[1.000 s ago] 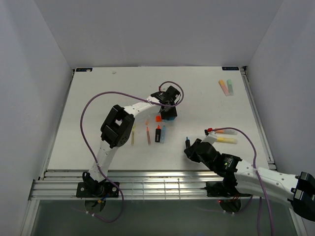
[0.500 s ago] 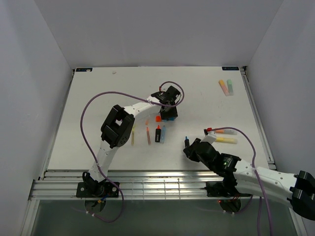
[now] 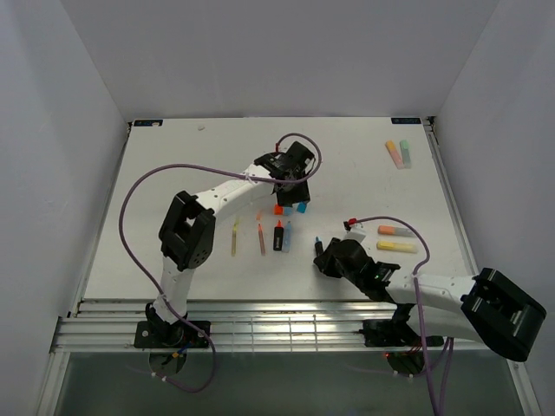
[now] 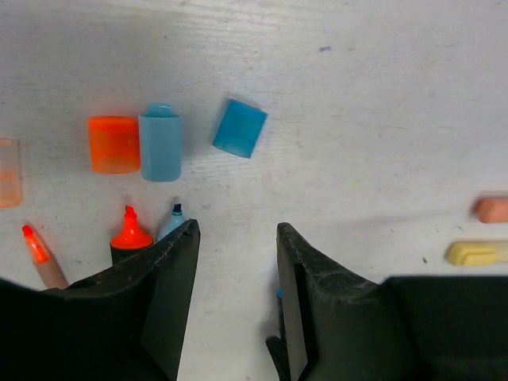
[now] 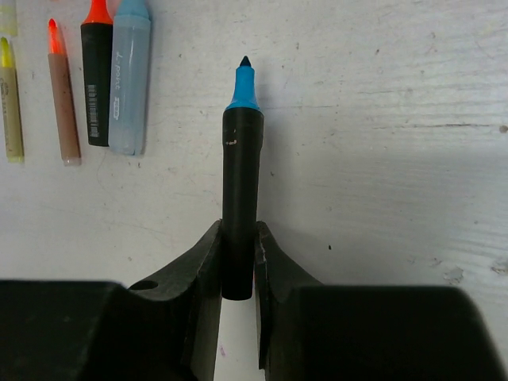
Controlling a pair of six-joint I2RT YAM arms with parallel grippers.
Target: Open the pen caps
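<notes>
Left gripper (image 4: 238,238): jaws apart, nothing between them, over the table (image 3: 165,165). Four loose caps lie in the upper half of the left wrist view:
- orange cap (image 4: 113,144) and pale blue cap (image 4: 160,143) touch side by side at upper left.
- blue cap (image 4: 239,128) lies tilted just right of them, apart.
- clear orange cap lies at the left edge.

Right gripper (image 5: 238,238): jaws clamped on a black pen (image 5: 240,159), its bare blue tip pointing to the frame top.

Four uncapped pens (image 5: 95,75) lie in a row at upper left of the right wrist view. Pastel pens (image 3: 398,153) lie at upper right of the top view.
</notes>
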